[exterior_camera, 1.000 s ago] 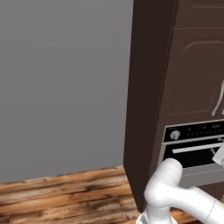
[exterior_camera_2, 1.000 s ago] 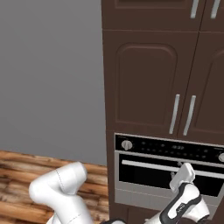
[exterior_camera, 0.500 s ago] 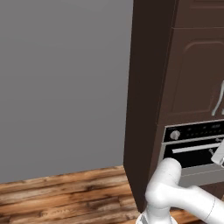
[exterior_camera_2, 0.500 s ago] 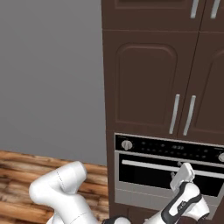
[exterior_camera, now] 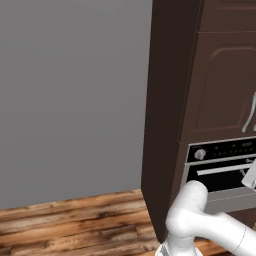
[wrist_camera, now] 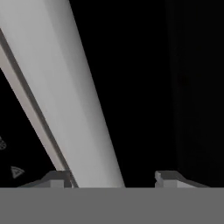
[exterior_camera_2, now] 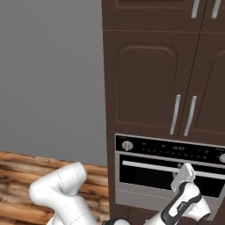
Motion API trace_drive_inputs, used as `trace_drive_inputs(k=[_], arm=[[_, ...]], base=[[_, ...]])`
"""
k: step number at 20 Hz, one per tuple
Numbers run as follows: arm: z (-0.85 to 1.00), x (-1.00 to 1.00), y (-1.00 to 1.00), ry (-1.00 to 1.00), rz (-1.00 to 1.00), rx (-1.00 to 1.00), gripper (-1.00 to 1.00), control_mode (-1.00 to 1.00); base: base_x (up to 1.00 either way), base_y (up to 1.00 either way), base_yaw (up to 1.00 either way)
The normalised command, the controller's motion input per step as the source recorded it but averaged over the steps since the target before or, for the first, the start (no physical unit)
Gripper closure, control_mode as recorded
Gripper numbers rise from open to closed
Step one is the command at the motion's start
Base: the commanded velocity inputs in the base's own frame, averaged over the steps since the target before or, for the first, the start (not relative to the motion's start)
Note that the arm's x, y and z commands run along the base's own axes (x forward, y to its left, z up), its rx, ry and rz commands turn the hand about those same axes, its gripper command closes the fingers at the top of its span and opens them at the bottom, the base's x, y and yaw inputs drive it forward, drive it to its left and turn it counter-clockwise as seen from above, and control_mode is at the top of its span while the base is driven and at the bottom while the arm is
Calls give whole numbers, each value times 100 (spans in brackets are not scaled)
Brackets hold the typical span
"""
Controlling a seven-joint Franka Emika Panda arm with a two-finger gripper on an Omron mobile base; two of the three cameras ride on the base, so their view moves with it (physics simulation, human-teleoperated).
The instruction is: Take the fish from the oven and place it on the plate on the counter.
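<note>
Grey wall [exterior_camera: 70, 95] fills the left side of both base views, with wood-plank floor [exterior_camera: 65, 225] below it. Dark brown cabinet column [exterior_camera_2: 162, 79] stands against the wall, tall panelled doors with silver bar handles [exterior_camera_2: 175, 114] above.

Set into the column lower down: the oven [exterior_camera_2: 169, 173], black control panel on top, round silver knob [exterior_camera_2: 127, 145] at the panel's left end, dark glass door below with a silver handle bar [exterior_camera_2: 149, 165] running across it. Door sits shut and flat in both base views. Fish and plate not seen anywhere; cannot tell where the fish lies behind the closed door.

White arm reaches from the base toward the oven front. In the right base view the gripper [exterior_camera_2: 183, 175] is up against the door, right at the handle bar, near its right half.

Hand view: handle bar [wrist_camera: 65, 96] runs as a wide pale diagonal band across black glass, passing down between the two fingertips [wrist_camera: 54, 178]. Jaws stand apart on either side of the bar; whether the pads touch it, cannot tell.
</note>
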Motion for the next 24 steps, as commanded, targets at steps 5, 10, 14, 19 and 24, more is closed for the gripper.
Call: trace_drive_inputs(k=[5,10,14,19,24], arm=[[0,0,0,0,0,0,100,-100],[-2,-2,0,0,0,0,100,-100],[-31,-28,-13,4,0,0,100,-100],[-47,-24,-11,17,0,0,100,-100],[-52,-22,-5,26,0,0,100,-100]], base=[[0,0,0],[0,0,0],[0,0,0],[0,0,0],[0,0,0]])
